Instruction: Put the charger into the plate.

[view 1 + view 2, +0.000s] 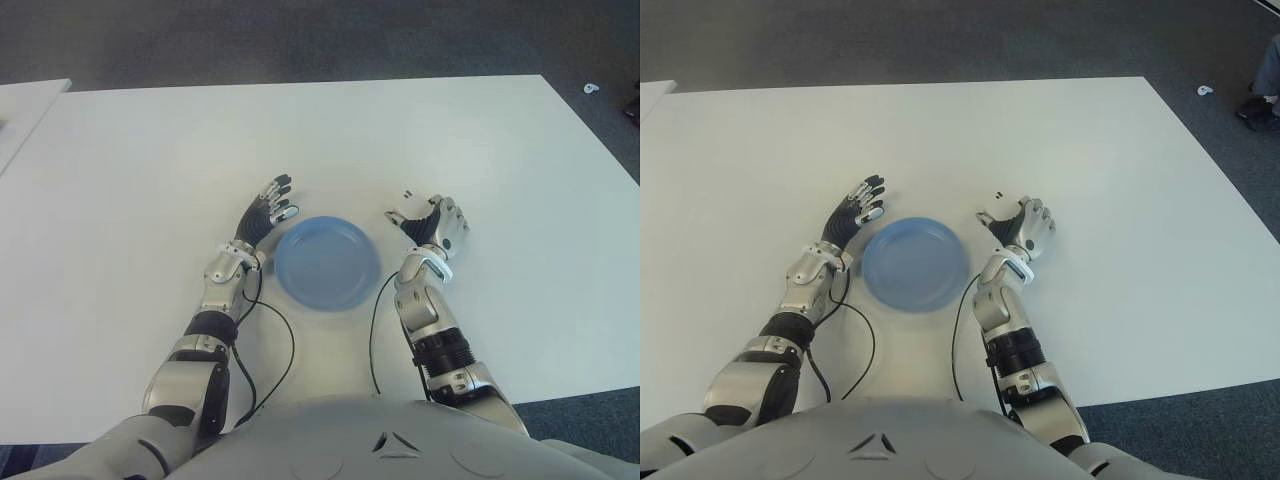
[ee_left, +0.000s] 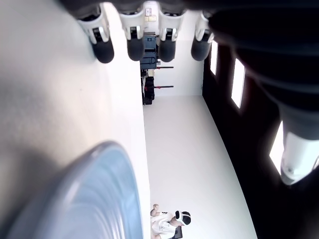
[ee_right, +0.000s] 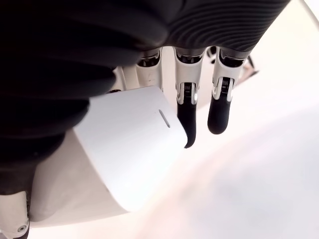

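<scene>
Plate holds nothing; right hand grips white charger beside it, left hand relaxed.

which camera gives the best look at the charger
The right wrist view: the white charger fills it, held in the right hand. In both eye views it shows only small and pale in that hand; the left wrist view misses it.

- Your two head views look down on the same white table and blue plate, slightly offset sideways.
- Each wrist view sits close behind its own fingers.
</scene>
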You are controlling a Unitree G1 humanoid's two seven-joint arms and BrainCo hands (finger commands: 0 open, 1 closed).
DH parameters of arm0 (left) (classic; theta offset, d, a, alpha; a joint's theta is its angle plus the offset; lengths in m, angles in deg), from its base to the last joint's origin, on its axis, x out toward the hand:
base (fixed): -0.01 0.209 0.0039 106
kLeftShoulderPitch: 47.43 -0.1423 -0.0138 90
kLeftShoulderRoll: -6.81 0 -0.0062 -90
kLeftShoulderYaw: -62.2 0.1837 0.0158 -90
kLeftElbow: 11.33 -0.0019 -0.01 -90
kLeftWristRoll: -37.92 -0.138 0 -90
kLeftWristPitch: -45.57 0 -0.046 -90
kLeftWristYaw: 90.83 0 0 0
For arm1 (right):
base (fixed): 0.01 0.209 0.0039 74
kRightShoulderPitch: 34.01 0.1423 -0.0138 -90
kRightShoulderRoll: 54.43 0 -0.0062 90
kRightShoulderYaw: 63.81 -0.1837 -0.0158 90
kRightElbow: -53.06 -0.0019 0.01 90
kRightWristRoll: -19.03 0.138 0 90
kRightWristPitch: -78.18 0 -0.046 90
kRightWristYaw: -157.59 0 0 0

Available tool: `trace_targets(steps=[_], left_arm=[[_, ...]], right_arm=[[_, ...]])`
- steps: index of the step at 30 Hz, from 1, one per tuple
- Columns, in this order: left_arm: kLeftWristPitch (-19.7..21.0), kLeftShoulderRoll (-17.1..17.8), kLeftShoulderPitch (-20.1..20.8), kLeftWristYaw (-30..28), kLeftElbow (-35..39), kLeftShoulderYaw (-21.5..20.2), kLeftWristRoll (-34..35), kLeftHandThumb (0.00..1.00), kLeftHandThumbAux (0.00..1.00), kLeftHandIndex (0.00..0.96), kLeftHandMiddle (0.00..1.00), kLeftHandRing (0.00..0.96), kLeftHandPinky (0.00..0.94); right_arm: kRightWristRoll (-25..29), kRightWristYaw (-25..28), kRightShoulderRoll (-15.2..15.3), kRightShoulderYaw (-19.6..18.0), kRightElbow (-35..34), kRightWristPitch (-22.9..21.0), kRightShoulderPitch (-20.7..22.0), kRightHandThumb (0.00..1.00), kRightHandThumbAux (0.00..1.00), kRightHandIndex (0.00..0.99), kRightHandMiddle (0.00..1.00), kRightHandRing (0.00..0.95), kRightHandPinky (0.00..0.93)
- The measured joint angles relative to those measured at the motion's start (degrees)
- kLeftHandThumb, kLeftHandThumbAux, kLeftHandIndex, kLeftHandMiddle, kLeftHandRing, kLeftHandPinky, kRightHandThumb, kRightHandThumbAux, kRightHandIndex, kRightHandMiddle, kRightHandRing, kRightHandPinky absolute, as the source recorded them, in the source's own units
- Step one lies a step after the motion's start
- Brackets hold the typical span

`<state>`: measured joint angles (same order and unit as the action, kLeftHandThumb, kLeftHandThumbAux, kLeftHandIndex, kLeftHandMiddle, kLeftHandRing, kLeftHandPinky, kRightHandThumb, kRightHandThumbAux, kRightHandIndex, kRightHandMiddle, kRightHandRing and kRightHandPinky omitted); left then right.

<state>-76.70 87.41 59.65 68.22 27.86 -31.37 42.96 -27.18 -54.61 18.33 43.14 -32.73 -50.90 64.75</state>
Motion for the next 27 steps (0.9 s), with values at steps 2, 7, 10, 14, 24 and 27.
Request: trace_targets(steps=[2,7,10,14,24,27], left_arm=[[0.0,-0.1,0.0,0.2,-0.2,0.0,0.0,0.01,0.582,0.0,0.0,0.0,0.031],[0.0,-0.5,0.3,0.7,-0.6,0.0,0.0,0.009,0.582,0.0,0.0,0.0,0.034],[-0.3,-0.6,0.4,0.8,-1.0,0.0,0.0,0.01,0.584,0.0,0.0,0.0,0.038],[-0.6,-0.6,0.6,1.2,-1.3,0.0,0.0,0.011,0.589,0.0,0.0,0.0,0.035],[-0.3,-1.5,1.2,2.3,-1.2,0.2,-0.3,0.009,0.583,0.0,0.0,0.0,0.02],[0.0,-1.6,1.1,2.5,-1.1,0.2,-0.5,0.007,0.579,0.0,0.0,0.0,0.015]], right_arm=[[-1.2,1.5,0.3,1.4,-3.5,0.0,-0.2,0.953,0.657,0.418,0.465,0.507,0.428],[-2.9,4.1,0.7,3.5,-8.0,0.8,-0.7,0.953,0.657,0.403,0.488,0.502,0.462],[-3.3,5.2,0.7,4.9,-9.4,1.6,-1.7,0.954,0.657,0.395,0.499,0.51,0.572],[-4.4,6.4,0.2,7.3,-10.3,1.8,-2.6,0.955,0.657,0.385,0.506,0.526,0.795],[-6.4,17.9,1.9,17.7,-14.7,3.8,-4.6,0.955,0.657,0.386,0.508,0.534,0.832],[-6.5,20.8,2.5,18.6,-16.2,3.8,-5.2,0.955,0.657,0.385,0.508,0.535,0.841]])
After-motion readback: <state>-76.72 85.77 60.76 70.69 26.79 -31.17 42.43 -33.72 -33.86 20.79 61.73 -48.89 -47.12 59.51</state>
